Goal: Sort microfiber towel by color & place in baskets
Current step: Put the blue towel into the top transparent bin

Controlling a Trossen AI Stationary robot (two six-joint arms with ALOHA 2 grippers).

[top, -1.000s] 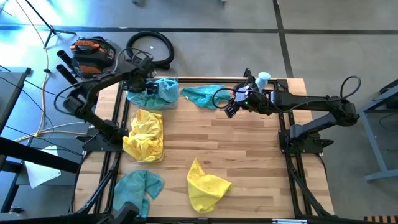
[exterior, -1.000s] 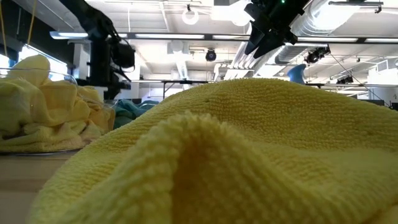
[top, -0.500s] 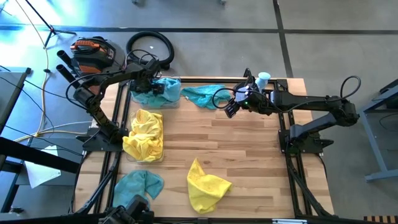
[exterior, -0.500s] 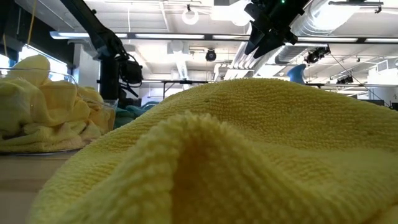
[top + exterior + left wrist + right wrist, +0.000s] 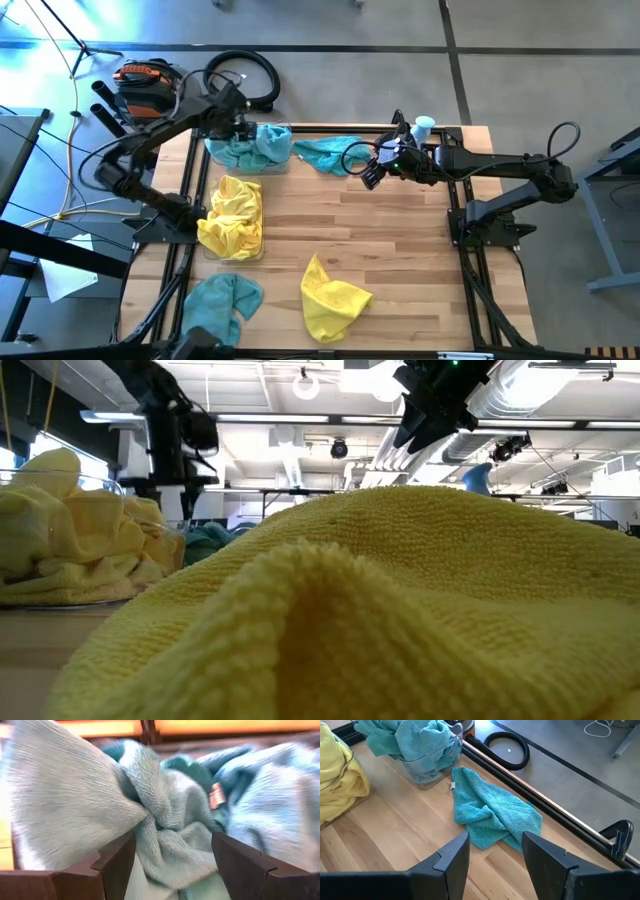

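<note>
A clear basket (image 5: 268, 160) at the table's far left holds teal towels (image 5: 415, 740). My left gripper (image 5: 237, 128) hangs open just above that heap, and teal cloth (image 5: 170, 820) shows between its fingers. Another basket (image 5: 232, 252), nearer, is heaped with yellow towels (image 5: 80, 540). A loose teal towel (image 5: 328, 152) lies flat by the far edge; my right gripper (image 5: 370, 178) hovers open to its right, above the table. A yellow towel (image 5: 333, 297) and a teal towel (image 5: 222, 300) lie near the front edge.
A white-and-blue bottle (image 5: 424, 127) stands at the far right corner behind my right arm. A black hose coil (image 5: 240, 75) and an orange-black tool (image 5: 148, 82) lie on the floor beyond the table. Bare wood (image 5: 400, 250) spreads across the middle and right.
My left gripper shifted a little over the teal basket, then rose slightly above the heap. The teal cloths in that basket shifted a little.
</note>
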